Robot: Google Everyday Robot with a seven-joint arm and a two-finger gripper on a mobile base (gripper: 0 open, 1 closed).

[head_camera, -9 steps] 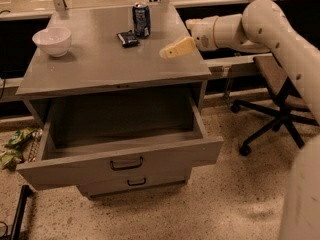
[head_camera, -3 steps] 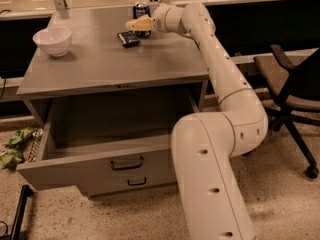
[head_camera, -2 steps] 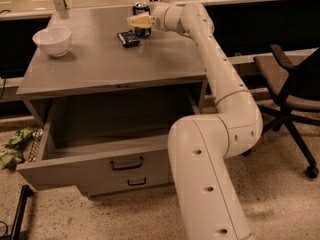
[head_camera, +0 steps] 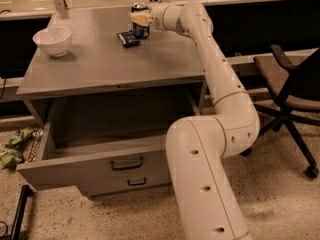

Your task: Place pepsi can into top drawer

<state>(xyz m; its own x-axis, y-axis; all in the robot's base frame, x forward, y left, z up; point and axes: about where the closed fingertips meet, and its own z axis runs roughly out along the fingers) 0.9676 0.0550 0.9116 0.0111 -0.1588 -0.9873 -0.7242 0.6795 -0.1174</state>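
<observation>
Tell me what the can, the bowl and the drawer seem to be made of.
Can: probably thin metal, with glossy dark-blue print and a silvery top rim.
Bowl: white and smooth, ceramic or plastic; the look leaves it open.
Drawer: seemingly grey painted metal, matt, with flat thin walls and a dark handle.
The gripper is at the can, at the far side of the cabinet top.
</observation>
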